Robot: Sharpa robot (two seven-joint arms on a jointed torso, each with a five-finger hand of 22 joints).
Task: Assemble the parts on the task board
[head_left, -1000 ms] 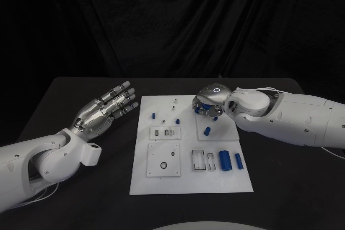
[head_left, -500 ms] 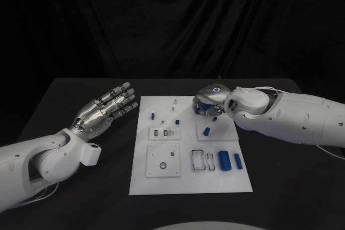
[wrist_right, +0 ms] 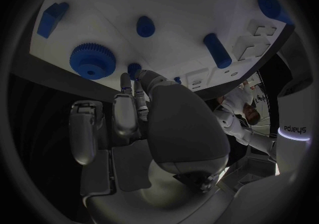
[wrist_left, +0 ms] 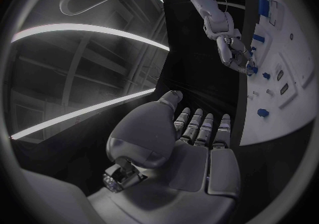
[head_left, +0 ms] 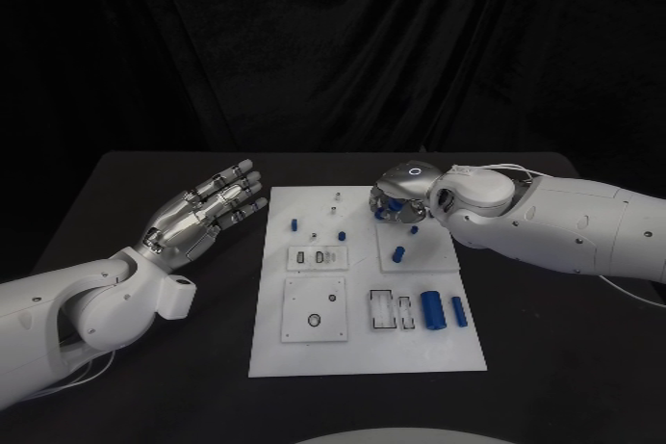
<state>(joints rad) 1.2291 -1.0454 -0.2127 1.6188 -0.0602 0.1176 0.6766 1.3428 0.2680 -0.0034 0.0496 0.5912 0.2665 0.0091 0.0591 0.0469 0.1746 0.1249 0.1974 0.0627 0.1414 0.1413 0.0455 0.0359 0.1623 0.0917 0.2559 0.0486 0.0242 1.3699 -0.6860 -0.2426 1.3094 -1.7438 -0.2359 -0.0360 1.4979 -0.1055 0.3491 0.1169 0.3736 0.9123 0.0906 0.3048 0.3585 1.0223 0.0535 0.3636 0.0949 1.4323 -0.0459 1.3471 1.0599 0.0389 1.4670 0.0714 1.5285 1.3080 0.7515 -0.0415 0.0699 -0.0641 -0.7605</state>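
Note:
The white task board (head_left: 368, 348) lies mid-table with small blue parts on it. My right hand (head_left: 396, 201) hovers over the board's far right corner with its fingers curled down. In the right wrist view its fingertips (wrist_right: 126, 79) close round a small blue part (wrist_right: 135, 68) right beside a blue gear (wrist_right: 93, 60). My left hand (head_left: 206, 211) is held flat off the board's left edge, fingers apart and holding nothing. The left wrist view shows that palm (wrist_left: 193, 144) and, further off, the right hand (wrist_left: 233, 48) at the board (wrist_left: 279, 112).
A blue peg (head_left: 295, 222) stands near the board's far left. Another peg (head_left: 399, 254) sits right of centre, and two blue cylinders (head_left: 433, 309) (head_left: 459, 311) lie at the right edge. Square inset plates (head_left: 317, 309) occupy the board's middle.
My right hand has stayed still over the far right corner. The left hand and the parts on the board have not moved.

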